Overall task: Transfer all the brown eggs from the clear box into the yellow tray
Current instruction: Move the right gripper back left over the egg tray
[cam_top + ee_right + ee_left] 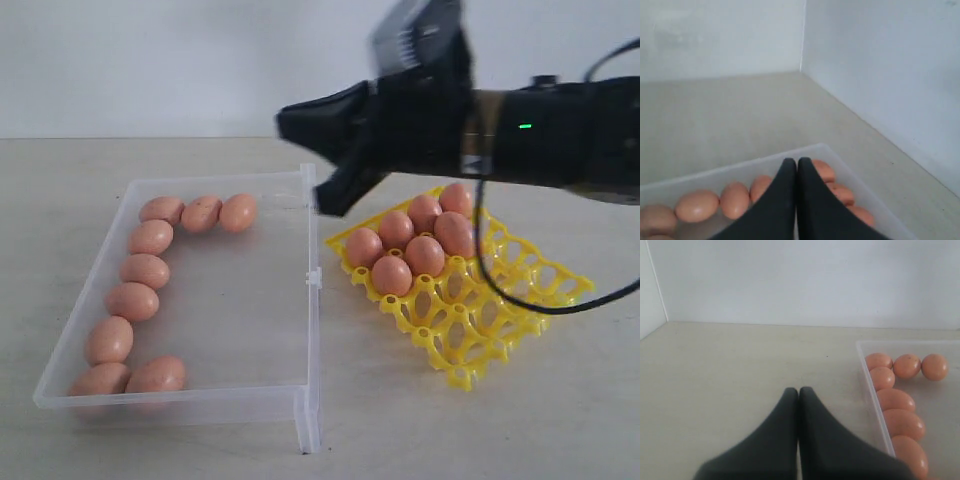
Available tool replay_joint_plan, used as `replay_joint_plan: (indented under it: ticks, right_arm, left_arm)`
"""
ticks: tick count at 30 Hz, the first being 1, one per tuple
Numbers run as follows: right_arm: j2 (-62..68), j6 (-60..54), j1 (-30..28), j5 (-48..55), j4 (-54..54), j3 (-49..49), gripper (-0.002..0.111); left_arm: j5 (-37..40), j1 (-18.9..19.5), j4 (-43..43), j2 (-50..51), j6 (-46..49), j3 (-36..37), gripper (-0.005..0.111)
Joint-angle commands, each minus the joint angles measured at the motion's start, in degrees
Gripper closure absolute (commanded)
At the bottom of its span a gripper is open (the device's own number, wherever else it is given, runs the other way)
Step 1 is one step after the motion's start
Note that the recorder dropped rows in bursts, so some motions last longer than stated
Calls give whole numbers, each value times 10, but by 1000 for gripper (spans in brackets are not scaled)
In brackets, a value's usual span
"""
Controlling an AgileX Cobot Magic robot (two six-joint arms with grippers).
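Clear box, brown eggs along two walls, open middle

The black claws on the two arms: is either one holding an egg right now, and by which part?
Nothing is held. The right gripper and the left gripper are both shut tight and empty.

I see my right arm in matte black, with a small green light, a blurred grey block at 12 o'clock and a thin black cable at 6 o'clock. My left hand and right hand have smooth black tapered fingers.
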Motion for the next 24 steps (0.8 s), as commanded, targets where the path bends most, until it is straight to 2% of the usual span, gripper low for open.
replay_joint_plan:
  ticks: [1,3,5,6,7,8,11,12,14,16,19,21,24]
  right_arm:
    - [47,-55,175,373,49,-114,108]
    - [101,-55,228,534,51,-195,108]
    - [150,-75,258,629,79,-276,108]
    - [174,-125,271,673,120,-317,108]
    - [192,-210,279,716,177,-351,108]
    - [212,-329,286,762,279,-397,108]
    - [274,-694,287,950,633,-533,108]
    - [296,-781,283,1026,722,-577,108]
    - [330,-834,282,1104,788,-643,108]
    - [350,-824,283,1092,788,-683,108]
    - [357,-814,284,1026,790,-693,107]
    - [360,-822,284,1008,790,-693,97]
    - [375,-824,284,995,761,-692,75]
  left_arm:
    - [-1,-2,-3,-2,0,-2,111]
    - [-1,-2,-3,-2,0,-2,111]
    - [-1,-2,-3,-2,0,-2,111]
    - [-1,-2,-3,-2,0,-2,111]
    - [-1,-2,-3,-2,0,-2,111]
    - [-1,-2,-3,-2,0,-2,111]
    - [-1,-2,-3,-2,0,-2,111]
    - [-1,-2,-3,-2,0,-2,111]
    - [-1,-2,-3,-2,0,-2,111]
    - [-1,-2,-3,-2,0,-2,111]
    - [-1,-2,-3,-2,0,-2,111]
    - [-1,-2,-3,-2,0,-2,111]
    - [-1,-2,-3,-2,0,-2,111]
